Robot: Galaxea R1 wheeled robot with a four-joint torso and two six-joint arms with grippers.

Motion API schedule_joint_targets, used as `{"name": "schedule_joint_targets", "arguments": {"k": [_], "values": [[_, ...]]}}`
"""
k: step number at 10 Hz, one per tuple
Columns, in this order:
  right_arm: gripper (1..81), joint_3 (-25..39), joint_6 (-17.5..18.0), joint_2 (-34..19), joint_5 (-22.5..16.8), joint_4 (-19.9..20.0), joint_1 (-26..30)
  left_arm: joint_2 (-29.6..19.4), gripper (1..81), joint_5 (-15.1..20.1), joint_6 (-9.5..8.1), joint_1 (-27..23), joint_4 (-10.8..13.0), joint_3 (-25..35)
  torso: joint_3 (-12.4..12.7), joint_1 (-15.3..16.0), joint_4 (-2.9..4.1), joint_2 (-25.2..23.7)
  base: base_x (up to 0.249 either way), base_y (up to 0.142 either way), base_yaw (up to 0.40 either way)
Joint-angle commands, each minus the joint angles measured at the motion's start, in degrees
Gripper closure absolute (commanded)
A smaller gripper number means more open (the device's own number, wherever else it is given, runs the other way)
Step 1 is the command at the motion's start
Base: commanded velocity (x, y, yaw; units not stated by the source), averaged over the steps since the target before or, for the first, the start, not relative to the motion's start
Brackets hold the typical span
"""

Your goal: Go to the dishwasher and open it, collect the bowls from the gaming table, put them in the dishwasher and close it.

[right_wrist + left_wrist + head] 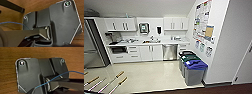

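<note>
Under the counter, near its right end, sits the dishwasher, a grey steel front between the white cabinet doors on its left and a narrow column of drawers on its right. It is closed, and it stands well apart from the robot, across a pale shiny floor. Along the right wall, between the robot and the counter's right end, three bins stand in a row, the nearest with a blue lid.

I judge that the door is stiff and rather heavy and hinged at the bottom, so it will swing down toward the floor. The steel front looks smooth and slippery, so pushing on the panel will not help. The best place to take hold is the bar handle along the top edge of the door, which is hard to make out from here. A pull outward and then downward should open it. The door may drop quickly once it is past the first part, so a slow pull is safer.

Both wrist views show the robot's own dark plate over a brown wood-grain surface. Whether the jaws of the left or the right gripper are open or closed, I cannot tell.
</note>
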Motion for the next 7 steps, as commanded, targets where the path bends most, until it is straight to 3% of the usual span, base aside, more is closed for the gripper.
{"name": "schedule_joint_targets", "arguments": {"k": [1, 7], "values": [[1.0, -0.7, -0.3, -0.6, -3.1, -0.1, 2.6, -1.3, 1.0, 3.0, 0.38, -2.8, 0.0, 0.5, 0.0, 0.0, 0.00, 0.0, 0.190, 0.000, 0.000], [1.0, -0.6, -0.3, -0.5, -3.1, -0.1, 2.6, -1.4, 1.0, 3.0, 0.38, -2.7, 0.0, 0.2, 0.0, 0.0, 0.00, 0.0, 0.187, 0.000, 0.000]]}}
